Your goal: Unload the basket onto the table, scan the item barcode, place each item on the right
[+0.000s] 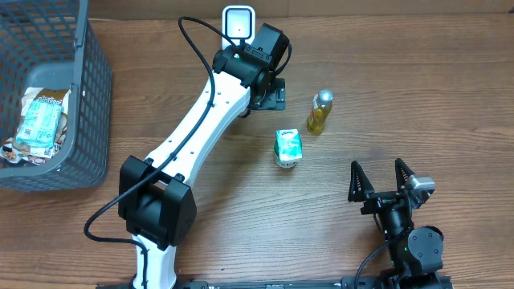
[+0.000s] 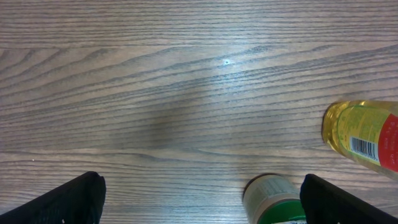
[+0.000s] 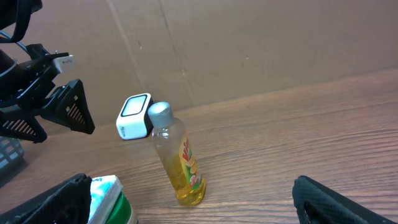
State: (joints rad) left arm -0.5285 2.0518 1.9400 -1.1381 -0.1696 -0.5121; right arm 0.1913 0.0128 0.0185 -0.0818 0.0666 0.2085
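Note:
A white barcode scanner (image 1: 238, 24) stands at the table's far edge. A yellow drink bottle (image 1: 320, 112) with a grey cap stands upright right of centre, and a green-and-white carton (image 1: 287, 148) stands just in front of it. My left gripper (image 1: 275, 95) hovers open just in front of the scanner, nothing between its fingers. Its wrist view shows the bottle (image 2: 364, 134) with its barcode, and the carton (image 2: 277, 200). My right gripper (image 1: 384, 181) stands open near the front edge, pointing toward the bottle (image 3: 178, 160), carton (image 3: 109, 200) and scanner (image 3: 134, 116).
A dark plastic basket (image 1: 84, 88) with several packaged items sits at the far left. A brown cardboard wall (image 3: 249, 43) rises behind the table. The left arm (image 1: 201, 120) stretches diagonally from the front left to the scanner.

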